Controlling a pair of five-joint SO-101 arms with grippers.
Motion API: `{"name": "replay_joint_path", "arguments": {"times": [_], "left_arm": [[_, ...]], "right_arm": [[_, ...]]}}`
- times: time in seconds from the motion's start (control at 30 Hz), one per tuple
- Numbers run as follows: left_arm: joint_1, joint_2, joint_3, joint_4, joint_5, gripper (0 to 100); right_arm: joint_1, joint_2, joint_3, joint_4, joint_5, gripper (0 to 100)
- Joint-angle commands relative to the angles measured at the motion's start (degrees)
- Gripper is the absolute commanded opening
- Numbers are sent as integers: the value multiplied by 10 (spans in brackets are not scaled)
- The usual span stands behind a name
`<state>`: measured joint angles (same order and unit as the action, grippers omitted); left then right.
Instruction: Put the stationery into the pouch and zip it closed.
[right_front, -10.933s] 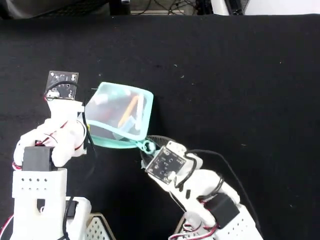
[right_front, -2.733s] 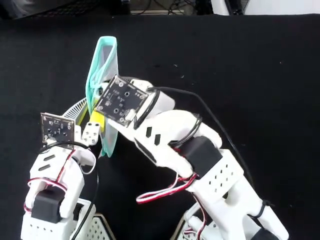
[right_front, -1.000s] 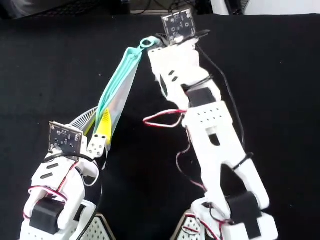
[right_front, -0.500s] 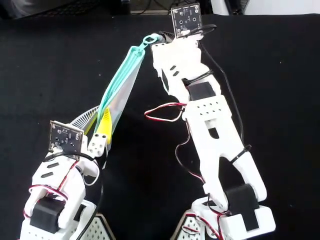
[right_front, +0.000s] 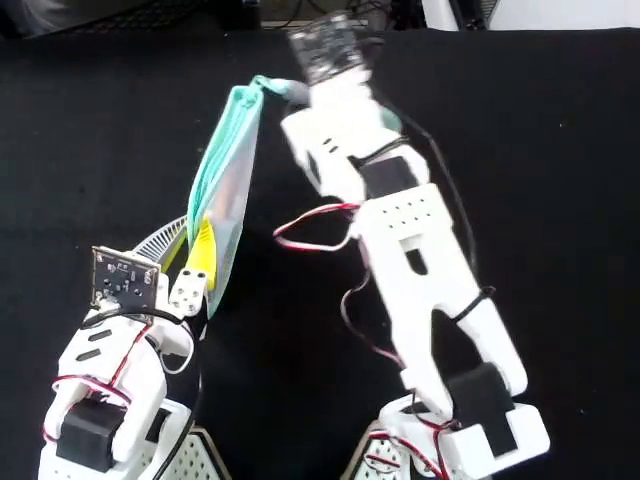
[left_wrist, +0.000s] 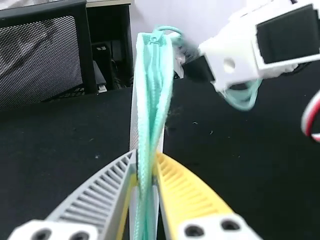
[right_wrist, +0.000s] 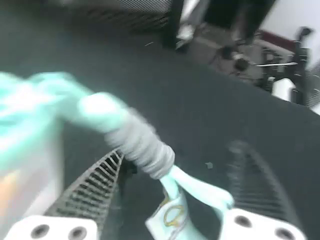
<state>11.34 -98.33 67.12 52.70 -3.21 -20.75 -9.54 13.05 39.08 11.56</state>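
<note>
Over the black counter (right_front: 540, 150), the soft, light pouch (right_front: 225, 185) is hanging stretched between my arms. My left hand (left_wrist: 145, 160) is clenching one floppy end; my right hand (right_front: 282, 92) is sitting at the zipper pull (right_wrist: 145, 147), where I cannot tell its grip.

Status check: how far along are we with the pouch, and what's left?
Looks done: the pouch is stretched between the arms, its zip drawn together along its length, with the zip pull at the far end. An orange shape shows faintly through the wall. In hand: the left gripper clamps the near end and the right gripper is at the pull. Left: confirm closure and set it down.
</note>
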Motion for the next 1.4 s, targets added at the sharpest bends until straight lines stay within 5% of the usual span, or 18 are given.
{"name": "replay_joint_path", "arguments": {"times": [0.0,0.3,0.47,0.5,0.8,0.93,1.37], "left_arm": [[-1,-5,-18,1,-14,30],[-153,-2,-51,-10,-18,30],[-271,0,-88,-8,-49,30],[-288,1,-90,-10,-49,30],[-305,151,-101,-12,-124,33],[-243,316,-128,-11,-140,30],[74,697,-341,-13,4,30]], "right_arm": [[-48,-66,-62,98,17,385],[-91,-284,-32,161,15,351],[-73,-329,7,133,16,2],[-66,-329,16,134,17,39],[135,-364,142,235,12,12],[170,-435,250,265,17,12],[172,-848,685,185,16,15]]}}
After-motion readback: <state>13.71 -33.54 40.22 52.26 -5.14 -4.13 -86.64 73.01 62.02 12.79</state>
